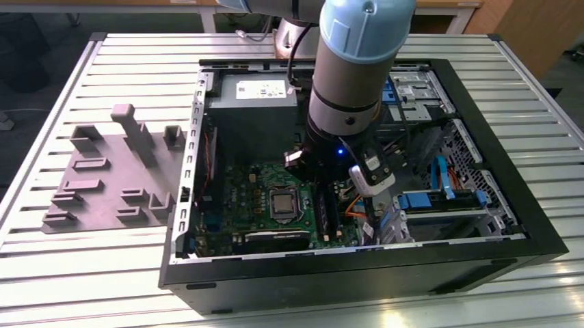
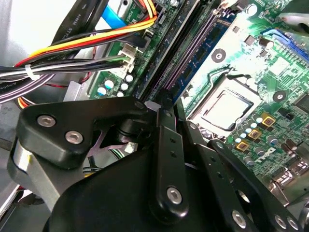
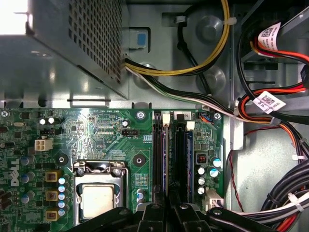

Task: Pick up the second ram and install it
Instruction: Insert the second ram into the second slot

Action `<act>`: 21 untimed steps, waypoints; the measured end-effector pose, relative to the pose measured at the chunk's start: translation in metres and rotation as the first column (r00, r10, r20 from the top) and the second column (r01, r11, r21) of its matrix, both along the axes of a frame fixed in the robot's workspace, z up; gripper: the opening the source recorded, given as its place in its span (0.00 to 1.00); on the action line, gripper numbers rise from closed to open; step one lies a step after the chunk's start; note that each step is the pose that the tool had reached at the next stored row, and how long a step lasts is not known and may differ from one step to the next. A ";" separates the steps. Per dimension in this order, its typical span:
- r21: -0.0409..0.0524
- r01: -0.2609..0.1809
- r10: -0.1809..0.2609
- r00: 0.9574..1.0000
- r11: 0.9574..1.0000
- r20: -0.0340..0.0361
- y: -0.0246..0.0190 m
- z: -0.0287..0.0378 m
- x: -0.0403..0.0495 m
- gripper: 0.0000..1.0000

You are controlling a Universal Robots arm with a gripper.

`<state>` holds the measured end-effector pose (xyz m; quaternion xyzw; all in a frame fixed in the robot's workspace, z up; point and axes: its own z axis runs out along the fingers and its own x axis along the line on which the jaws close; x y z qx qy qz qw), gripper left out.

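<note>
The second ram (image 3: 164, 159) stands on edge along one of the long black motherboard slots, a thin strip with a purplish edge that also runs away from the fingers in the second wrist view (image 2: 188, 60). My gripper (image 3: 166, 209) (image 2: 165, 102) sits over its near end with its black fingers drawn together on it. In the exterior view the gripper (image 1: 321, 190) reaches down inside the open computer case (image 1: 511, 225), just to the exterior view's right of the processor socket (image 1: 284, 203). A bluish stick (image 3: 189, 154) fills a neighbouring slot.
The power supply box (image 3: 72, 48) rises beside the motherboard. Bundled cables (image 3: 270, 111) cross close to the slots. A drive cage with blue tabs (image 1: 438, 198) stands at the exterior view's right. A grey fixture plate (image 1: 109, 171) lies on the table outside the case.
</note>
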<state>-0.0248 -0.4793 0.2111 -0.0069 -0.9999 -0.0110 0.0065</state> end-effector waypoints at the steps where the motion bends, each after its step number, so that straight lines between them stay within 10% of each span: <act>1: 0.000 0.000 0.000 1.000 1.000 0.000 0.0000 -0.0001 0.0000 0.15; 21: 0.004 0.000 0.000 1.000 1.000 0.000 -0.0057 -0.0003 0.0000 0.15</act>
